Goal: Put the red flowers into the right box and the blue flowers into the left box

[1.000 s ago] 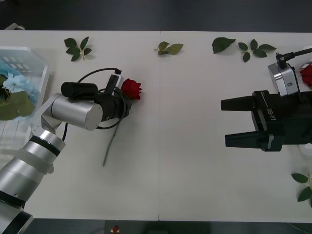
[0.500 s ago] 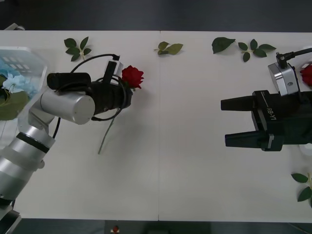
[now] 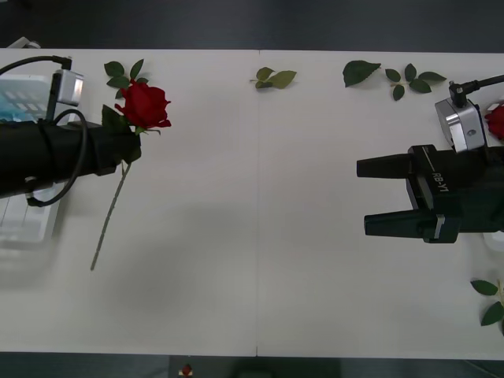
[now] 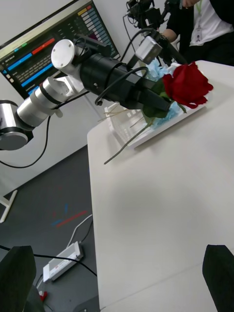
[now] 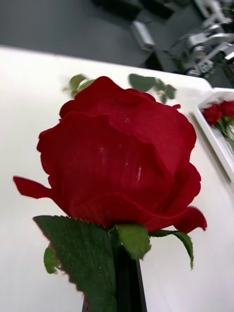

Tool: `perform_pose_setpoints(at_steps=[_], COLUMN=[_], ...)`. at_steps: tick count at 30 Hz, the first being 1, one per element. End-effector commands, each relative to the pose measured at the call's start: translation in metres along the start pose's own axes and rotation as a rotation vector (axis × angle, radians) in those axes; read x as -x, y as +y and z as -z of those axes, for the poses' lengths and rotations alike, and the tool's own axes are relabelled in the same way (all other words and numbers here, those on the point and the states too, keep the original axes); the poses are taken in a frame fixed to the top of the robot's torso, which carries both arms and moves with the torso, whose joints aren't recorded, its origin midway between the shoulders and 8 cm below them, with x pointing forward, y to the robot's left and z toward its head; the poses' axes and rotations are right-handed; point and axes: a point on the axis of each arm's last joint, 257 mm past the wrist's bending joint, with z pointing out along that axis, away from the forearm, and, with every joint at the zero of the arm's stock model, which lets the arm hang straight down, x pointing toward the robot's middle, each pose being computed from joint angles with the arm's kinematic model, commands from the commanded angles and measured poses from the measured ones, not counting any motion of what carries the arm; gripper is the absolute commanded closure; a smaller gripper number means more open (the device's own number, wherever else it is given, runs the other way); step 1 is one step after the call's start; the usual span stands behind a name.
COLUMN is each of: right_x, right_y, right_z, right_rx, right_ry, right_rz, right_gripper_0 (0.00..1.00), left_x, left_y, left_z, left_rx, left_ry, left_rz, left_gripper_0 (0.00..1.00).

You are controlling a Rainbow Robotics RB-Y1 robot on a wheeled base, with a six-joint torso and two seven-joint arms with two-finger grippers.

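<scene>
Rose (image 3: 143,105) clamped in left hand (image 3: 118,146), aloft beside leaf sprigs (image 3: 124,77); right hand (image 3: 376,197) spread.

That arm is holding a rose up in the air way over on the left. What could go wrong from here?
The left gripper pinches the red rose just under its bloom, so the long stem dangles and might snag the left box or slip. The rose belongs in the right box across the table, where the right gripper waits open, so a handover could fumble.

The right gripper (image 3: 378,197) body reads "RB-Y1".
</scene>
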Motion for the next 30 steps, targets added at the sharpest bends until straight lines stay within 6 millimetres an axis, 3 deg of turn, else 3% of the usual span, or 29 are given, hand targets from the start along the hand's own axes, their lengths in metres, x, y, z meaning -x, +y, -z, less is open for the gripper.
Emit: perform_pose_setpoints(at_steps=[1, 6, 13, 22, 30], right_x=[0.003, 0.004, 0.005, 0.007, 0.008], right_y=[0.003, 0.003, 0.003, 0.004, 0.004], right_z=[0.006, 0.006, 0.006, 0.006, 0.006], right_rx=[-0.004, -0.003, -0.002, 0.002, 0.002], right_ry=[0.024, 0.02, 0.016, 0.008, 0.005], right_rz=[0.024, 0.018, 0.015, 0.011, 0.007], right_gripper_0=[0.0, 0.0, 0.0, 0.0, 0.0], left_x=[0.012, 0.03, 0.051, 0.066, 0.08], left_y=[-0.033, -0.07, -0.124, -0.192, -0.231], left_z=[0.013, 0.017, 0.004, -0.041, -0.071], left_rx=[-0.14, -0.322, -0.546, -0.651, -0.657], left_ry=[-0.087, -0.224, -0.388, -0.537, -0.569], left_rz=[0.054, 0.09, 0.14, 0.213, 0.263], left_gripper_0=[1.0, 1.0, 1.0, 1.0, 1.0])
